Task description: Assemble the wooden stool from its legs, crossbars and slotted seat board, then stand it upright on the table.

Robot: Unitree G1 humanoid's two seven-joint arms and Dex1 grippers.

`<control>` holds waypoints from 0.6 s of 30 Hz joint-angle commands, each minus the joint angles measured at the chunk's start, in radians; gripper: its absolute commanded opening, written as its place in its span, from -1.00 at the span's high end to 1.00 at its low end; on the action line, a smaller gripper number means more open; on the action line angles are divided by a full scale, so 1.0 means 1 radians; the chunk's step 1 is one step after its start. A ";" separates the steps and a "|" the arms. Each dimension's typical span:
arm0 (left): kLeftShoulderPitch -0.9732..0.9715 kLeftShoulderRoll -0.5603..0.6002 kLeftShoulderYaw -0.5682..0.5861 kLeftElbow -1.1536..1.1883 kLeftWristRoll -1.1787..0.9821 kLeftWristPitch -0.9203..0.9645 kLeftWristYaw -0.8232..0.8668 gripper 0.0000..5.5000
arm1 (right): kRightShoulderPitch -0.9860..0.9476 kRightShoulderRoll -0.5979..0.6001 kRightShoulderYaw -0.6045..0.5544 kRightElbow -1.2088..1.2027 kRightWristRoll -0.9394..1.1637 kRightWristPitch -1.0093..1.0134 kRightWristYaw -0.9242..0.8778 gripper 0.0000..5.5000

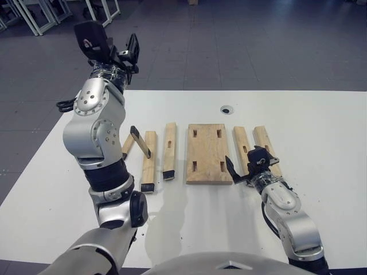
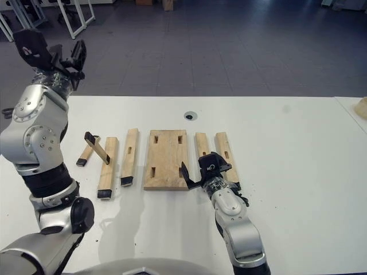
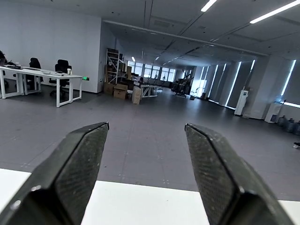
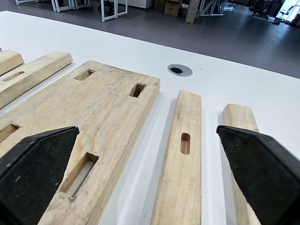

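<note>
The slotted seat board (image 1: 209, 153) lies flat in the middle of the white table (image 1: 321, 132). Two wooden legs (image 1: 149, 160) (image 1: 169, 150) lie to its left and two more (image 1: 242, 144) (image 1: 264, 140) to its right. Further left are two crossbars: a short one (image 1: 127, 146) and a dark-ended one (image 1: 140, 142) standing up from the outer leg. My right gripper (image 1: 248, 165) is open, low over the near end of the inner right leg (image 4: 183, 154), beside the board's corner (image 4: 93, 117). My left gripper (image 1: 129, 54) is raised high above the table's far left, open, with nothing between its fingers (image 3: 75, 173).
A round cable hole (image 1: 227, 109) sits in the table behind the board. A black cable loop sticks out from my left arm. A pale object (image 2: 362, 107) shows at the far right. Bare tabletop lies to the right of the legs.
</note>
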 commanded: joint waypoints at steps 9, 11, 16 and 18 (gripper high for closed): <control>0.352 -0.066 -0.122 0.160 0.030 -0.080 -0.045 -0.09 | -0.016 0.004 -0.006 0.004 -0.008 0.016 -0.005 -1.00; 0.319 -0.054 -0.103 0.152 0.029 -0.092 -0.035 -0.09 | -0.017 0.005 -0.006 0.007 -0.008 0.015 -0.006 -1.00; 0.168 -0.010 -0.051 -0.015 0.019 -0.104 0.010 -0.09 | -0.011 0.004 -0.009 0.005 -0.008 0.016 -0.007 -1.00; 0.137 0.010 -0.062 -0.103 0.012 -0.065 0.012 -0.09 | -0.002 0.001 -0.006 0.000 -0.010 0.016 -0.006 -1.00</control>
